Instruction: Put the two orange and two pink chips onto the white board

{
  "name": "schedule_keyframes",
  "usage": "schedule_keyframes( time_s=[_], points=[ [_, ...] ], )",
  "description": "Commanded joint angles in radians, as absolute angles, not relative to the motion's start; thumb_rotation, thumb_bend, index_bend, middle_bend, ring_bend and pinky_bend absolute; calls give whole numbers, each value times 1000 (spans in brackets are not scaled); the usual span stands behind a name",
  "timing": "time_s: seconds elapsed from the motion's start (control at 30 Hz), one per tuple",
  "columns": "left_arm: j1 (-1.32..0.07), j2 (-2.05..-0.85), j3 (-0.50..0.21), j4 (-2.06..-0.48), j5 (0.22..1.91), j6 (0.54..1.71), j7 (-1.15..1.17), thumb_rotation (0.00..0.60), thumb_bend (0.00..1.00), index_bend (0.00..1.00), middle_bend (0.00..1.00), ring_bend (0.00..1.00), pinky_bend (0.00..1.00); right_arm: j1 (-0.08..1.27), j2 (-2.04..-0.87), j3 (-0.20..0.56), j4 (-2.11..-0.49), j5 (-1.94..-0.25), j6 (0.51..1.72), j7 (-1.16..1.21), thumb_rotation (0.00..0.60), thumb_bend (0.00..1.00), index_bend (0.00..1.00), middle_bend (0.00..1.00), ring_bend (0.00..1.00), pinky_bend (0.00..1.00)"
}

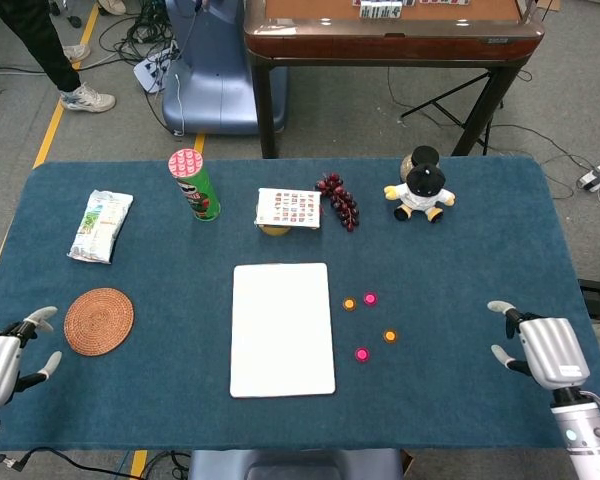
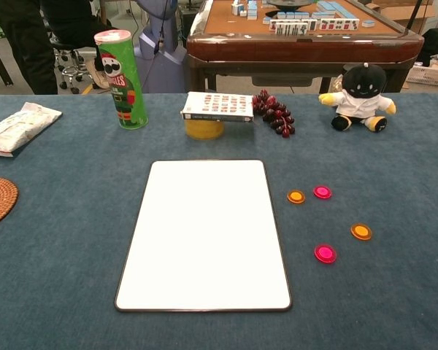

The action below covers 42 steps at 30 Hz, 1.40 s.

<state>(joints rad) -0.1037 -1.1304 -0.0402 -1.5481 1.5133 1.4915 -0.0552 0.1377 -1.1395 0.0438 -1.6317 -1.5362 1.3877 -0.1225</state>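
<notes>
A flat white rectangular board with a thin dark rim lies near the middle of the blue cloth-covered table, closer to the front edge, and nothing rests on it. All four small round chips sit on the cloth just off the board's right edge, apart from it: an orange chip and a pink chip side by side farther back, then a second orange chip and a second pink chip nearer the front. The silver left hand hovers at the front left corner of the table, fingers spread and holding nothing; the silver right hand is by the right edge near the front, fingers likewise apart and empty, well away from the chips. Toward the left edge lie a round woven rattan coaster and a pale snack packet. Along the back stand a green crisp tube with a pink lid, a small patterned box on a yellow tub, a bunch of dark red grapes and a black-and-white plush doll.
</notes>
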Motion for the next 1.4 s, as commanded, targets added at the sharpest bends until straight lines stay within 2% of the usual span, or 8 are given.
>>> schedule_keyframes(
  time_s=[0.03,0.1,0.17,0.57,0.83,1.03,1.4],
  points=[
    [-99,-1125,-45,-1552,1512,1502,-65,600,322,284,435,441,593,187,-1139,53,-1678,-1536,1323,-205,600,94,299,867,871,951],
    [-97,-1121,-47,-1553,1510,1507,-68,600,322,285,436,441,593,214,-1135,60,-1709,-1527,1284,-250,600,71,299,960,960,995],
    [-95,-1118,-50,-1554,1505,1510,-72,600,322,287,437,442,593,243,-1137,70,-1736,-1509,1241,-300,600,60,301,1000,1000,1000],
    [-92,-1110,-56,-1557,1500,1513,-85,600,322,289,439,443,593,364,-1201,84,-1800,-1333,1045,-484,600,90,377,1000,1000,1000],
    [-88,-1106,-60,-1557,1489,1514,-91,600,322,291,439,443,593,418,-1258,82,-1771,-1207,989,-582,600,100,377,1000,1000,1000],
    [-88,-1102,-58,-1563,1488,1508,-88,600,322,292,439,443,593,458,-1300,77,-1727,-1123,960,-625,600,151,382,1000,1000,1000],
    [-88,-1099,-58,-1567,1485,1501,-88,600,322,293,439,443,593,516,-1363,60,-1669,-1033,937,-673,600,172,409,1000,1000,1000]
  ],
)
